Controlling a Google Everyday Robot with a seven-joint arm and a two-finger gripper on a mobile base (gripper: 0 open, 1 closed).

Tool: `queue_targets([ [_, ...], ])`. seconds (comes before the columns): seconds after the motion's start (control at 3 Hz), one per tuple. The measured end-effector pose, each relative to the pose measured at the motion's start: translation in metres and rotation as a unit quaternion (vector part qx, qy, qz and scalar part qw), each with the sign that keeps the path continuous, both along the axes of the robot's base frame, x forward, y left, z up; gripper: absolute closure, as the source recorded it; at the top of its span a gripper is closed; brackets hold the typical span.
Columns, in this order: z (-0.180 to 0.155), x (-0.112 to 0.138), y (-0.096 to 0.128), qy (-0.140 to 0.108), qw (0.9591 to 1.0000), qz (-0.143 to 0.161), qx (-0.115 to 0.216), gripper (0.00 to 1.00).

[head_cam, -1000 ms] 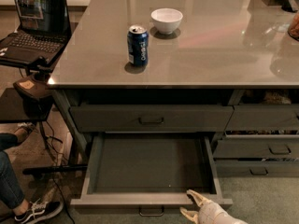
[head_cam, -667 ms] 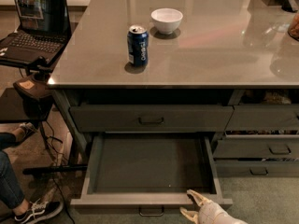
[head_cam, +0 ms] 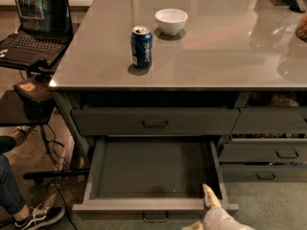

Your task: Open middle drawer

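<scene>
The middle drawer [head_cam: 153,169] stands pulled far out below the counter, and its shallow plain grey inside is empty. Its front [head_cam: 120,206] carries a small loop handle [head_cam: 155,218] at the centre. My gripper [head_cam: 200,211] is white and sits at the bottom edge, by the right end of that front. One finger [head_cam: 209,198] points up over the front rim, the other [head_cam: 192,225] lies lower and to the left. The fingers are spread, with nothing held between them.
A closed drawer [head_cam: 155,122] sits above the open one. More drawers [head_cam: 287,152] stand in the right column. On the counter [head_cam: 225,47] are a blue can [head_cam: 142,47] and a white bowl [head_cam: 171,20]. A laptop [head_cam: 33,23] on a stand and a person's leg and shoe [head_cam: 33,214] are at the left.
My gripper has shifted slightly up and to the right at the drawer's front right end. The drawer is as far out as before.
</scene>
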State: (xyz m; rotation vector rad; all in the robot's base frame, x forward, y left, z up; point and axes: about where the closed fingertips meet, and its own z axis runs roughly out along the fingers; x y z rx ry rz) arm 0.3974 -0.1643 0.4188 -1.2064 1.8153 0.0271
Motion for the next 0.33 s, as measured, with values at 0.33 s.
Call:
queue_targets([
  [0.33,0.0000,0.0000,0.0000,0.000,1.0000,0.000,0.000,0.00],
])
